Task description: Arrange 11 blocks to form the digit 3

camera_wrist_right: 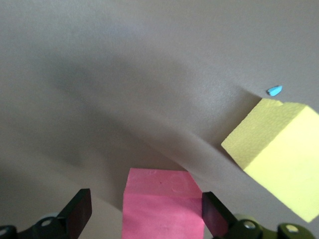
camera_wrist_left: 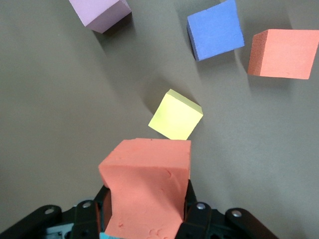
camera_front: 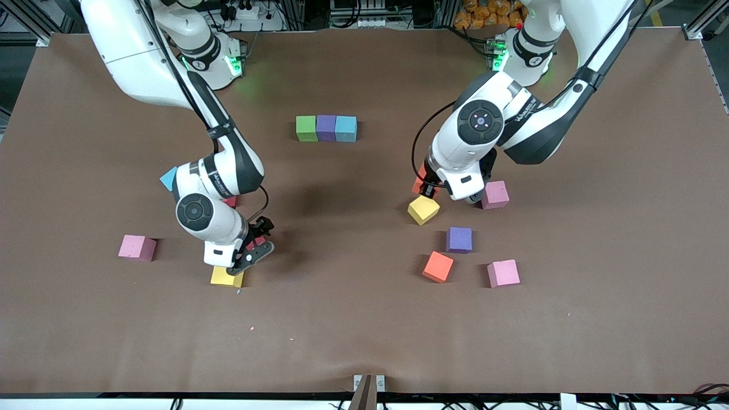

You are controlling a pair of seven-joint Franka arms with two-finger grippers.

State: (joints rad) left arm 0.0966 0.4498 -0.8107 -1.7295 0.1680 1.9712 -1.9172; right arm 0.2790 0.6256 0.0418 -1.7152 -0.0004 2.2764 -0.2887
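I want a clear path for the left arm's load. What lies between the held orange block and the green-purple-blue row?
Only bare table between the orange block in the left gripper and the row, as the front view shows.

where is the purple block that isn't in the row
In the front view the loose purple block lies toward the left arm's end of the table, nearer the camera than the yellow block and just above the orange block in that view.

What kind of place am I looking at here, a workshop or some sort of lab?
Most likely a robotics lab. Two white robot arms stand bolted along one edge of a brown-covered table, small coloured foam cubes such as the green, purple and blue row lie scattered on it, and cables and metal framing border it.
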